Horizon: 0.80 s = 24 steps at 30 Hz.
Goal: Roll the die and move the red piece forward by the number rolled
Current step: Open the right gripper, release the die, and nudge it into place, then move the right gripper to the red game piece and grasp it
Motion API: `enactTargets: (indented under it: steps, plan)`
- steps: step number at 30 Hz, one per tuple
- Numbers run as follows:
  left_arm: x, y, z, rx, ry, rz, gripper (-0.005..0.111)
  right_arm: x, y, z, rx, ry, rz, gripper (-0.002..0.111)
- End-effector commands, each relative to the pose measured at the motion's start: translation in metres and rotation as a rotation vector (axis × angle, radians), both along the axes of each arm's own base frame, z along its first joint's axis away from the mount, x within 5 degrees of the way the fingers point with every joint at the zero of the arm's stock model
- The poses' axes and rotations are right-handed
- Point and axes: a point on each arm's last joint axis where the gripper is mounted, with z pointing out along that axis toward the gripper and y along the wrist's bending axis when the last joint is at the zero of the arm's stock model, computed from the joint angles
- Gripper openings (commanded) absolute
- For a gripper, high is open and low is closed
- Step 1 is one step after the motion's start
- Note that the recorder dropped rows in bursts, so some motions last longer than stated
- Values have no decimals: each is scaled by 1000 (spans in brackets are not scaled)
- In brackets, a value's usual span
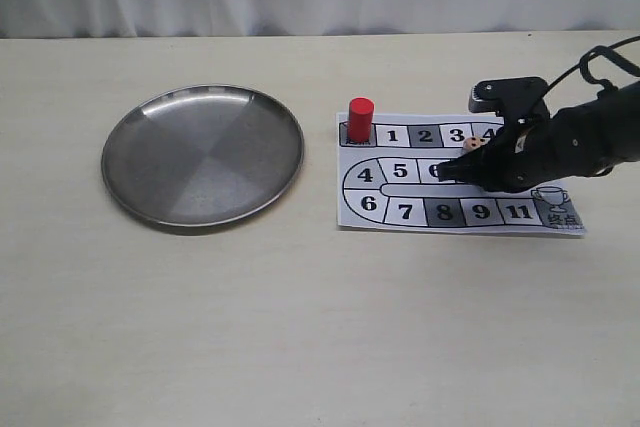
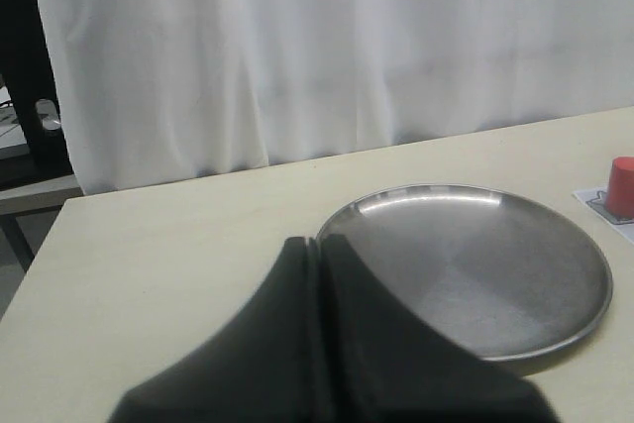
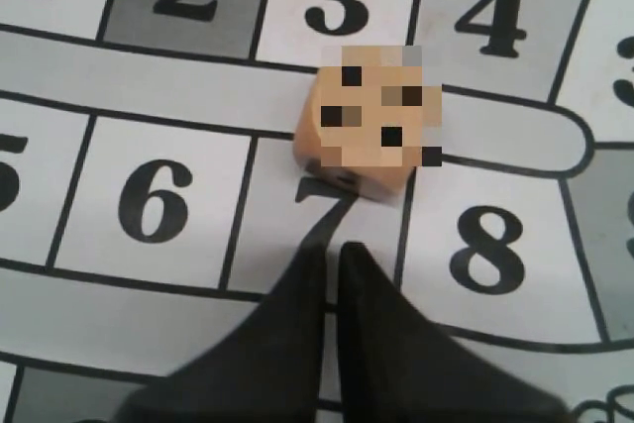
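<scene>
The right pincer (image 3: 332,253) is closed and empty, its two black fingers pressed together low over the numbered board (image 1: 405,212). The die (image 3: 369,126) lies on the board just ahead of its tips, apart from them, at the top of square 7; its upper face is too blurred to read. The red piece (image 1: 360,119) stands upright on the board's corner square, well away from this pincer. The left pincer (image 2: 317,245) is closed on nothing too, and the steel plate (image 2: 475,264) rests on the worktop (image 1: 300,327) just ahead of it.
</scene>
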Motion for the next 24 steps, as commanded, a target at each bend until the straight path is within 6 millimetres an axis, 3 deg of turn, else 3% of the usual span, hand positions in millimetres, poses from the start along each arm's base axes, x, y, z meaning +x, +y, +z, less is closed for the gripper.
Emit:
enactTargets:
  steps: [1,8,15,22,24]
  plan:
    - [0,0,0,-1,-8,-4,0,0,-2,0,-1,-9,0,4]
    - [0,0,0,-1,-8,-4,0,-1,-3,12,-3,-24,-2,4]
    - [0,0,0,-1,-8,-4,0,-3,3,56,10,-141,13,4]
    - [0,0,0,-1,-8,-4,0,9,52,90,7,-169,125,5]
    - [0,0,0,-1,-8,-4,0,17,65,97,-5,-164,153,12]
